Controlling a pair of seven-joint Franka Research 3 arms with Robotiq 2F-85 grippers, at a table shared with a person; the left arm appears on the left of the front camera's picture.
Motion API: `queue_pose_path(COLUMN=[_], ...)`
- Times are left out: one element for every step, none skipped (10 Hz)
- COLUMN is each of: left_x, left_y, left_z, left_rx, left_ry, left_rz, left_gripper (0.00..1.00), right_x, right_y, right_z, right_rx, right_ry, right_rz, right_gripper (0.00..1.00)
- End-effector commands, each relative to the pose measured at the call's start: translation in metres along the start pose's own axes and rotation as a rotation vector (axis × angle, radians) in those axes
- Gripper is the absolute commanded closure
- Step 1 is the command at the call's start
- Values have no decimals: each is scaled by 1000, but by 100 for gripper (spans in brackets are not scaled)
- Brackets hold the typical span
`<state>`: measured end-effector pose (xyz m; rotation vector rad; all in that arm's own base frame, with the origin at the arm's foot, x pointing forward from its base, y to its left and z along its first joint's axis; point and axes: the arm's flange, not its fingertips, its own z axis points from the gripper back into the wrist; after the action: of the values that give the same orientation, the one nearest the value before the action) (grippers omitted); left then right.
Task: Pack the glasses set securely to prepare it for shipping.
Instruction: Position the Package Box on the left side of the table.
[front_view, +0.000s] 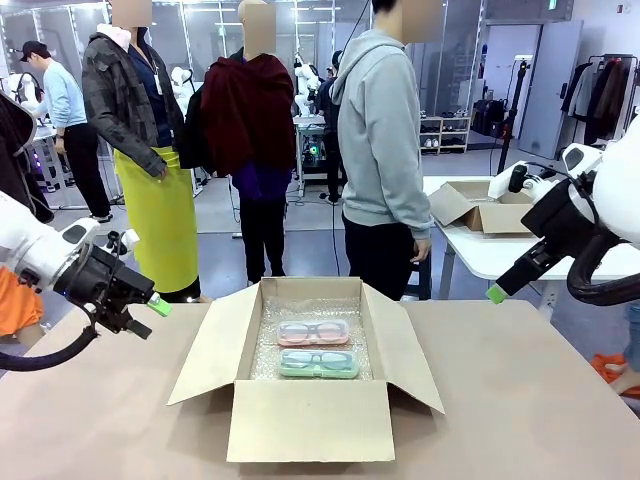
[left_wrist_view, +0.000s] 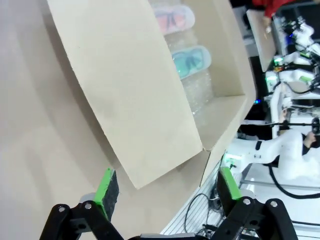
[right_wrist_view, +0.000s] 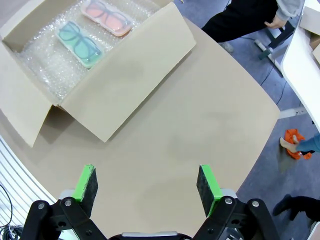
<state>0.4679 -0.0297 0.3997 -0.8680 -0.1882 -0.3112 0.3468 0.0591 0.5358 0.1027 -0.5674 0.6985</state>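
Open cardboard box (front_view: 305, 420) mid-table, flaps out, bubble wrap (right_wrist_view: 42, 67) lining the floor. Pink glasses case (front_view: 313, 332) and mint glasses case (front_view: 318, 364) lie flat inside, side by side, pink on the far side (specs outline visible on both). L gripper (left_wrist_view: 165, 192): fingers wide, nothing between, box flap just beyond tips. R gripper (right_wrist_view: 146, 184): fingers wide, empty, over bare table (right_wrist_view: 200, 120), box well beyond tips.

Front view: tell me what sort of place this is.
Probably a robotics lab or test hall: a cardboard box with two glasses cases sits on a work table, more tables stand behind, and a clothes rack lines the wall.
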Motion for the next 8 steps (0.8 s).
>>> queue_pose_path(left_x=[5,3,-1,-1,2,-4,-4,-4], left_y=[16,23,28,27,5,29,29,29], left_z=[-5,-11,-16,-16,-3,-19,-19,-19], left_rx=[-94,-143,-156,-153,-116,-123,-123,-123], left_ry=[-37,-46,-44,-59,-54,-40,-40,-40], left_rz=[21,44,54,73,-12,84,84,84], left_gripper=[0,0,0,0,0,0,0,0], right_x=[-1,-1,-1,-1,-1,-1,-1,-1], right_y=[2,2,2,2,2,2,2,2], right_z=[3,3,3,3,3,3,3,3], right_rx=[-11,-11,-11,-11,-11,-11,-11,-11], right_ry=[14,14,14,14,14,14,14,14], right_rz=[10,10,10,10,10,10,10,10], right_gripper=[0,0,0,0,0,0,0,0])
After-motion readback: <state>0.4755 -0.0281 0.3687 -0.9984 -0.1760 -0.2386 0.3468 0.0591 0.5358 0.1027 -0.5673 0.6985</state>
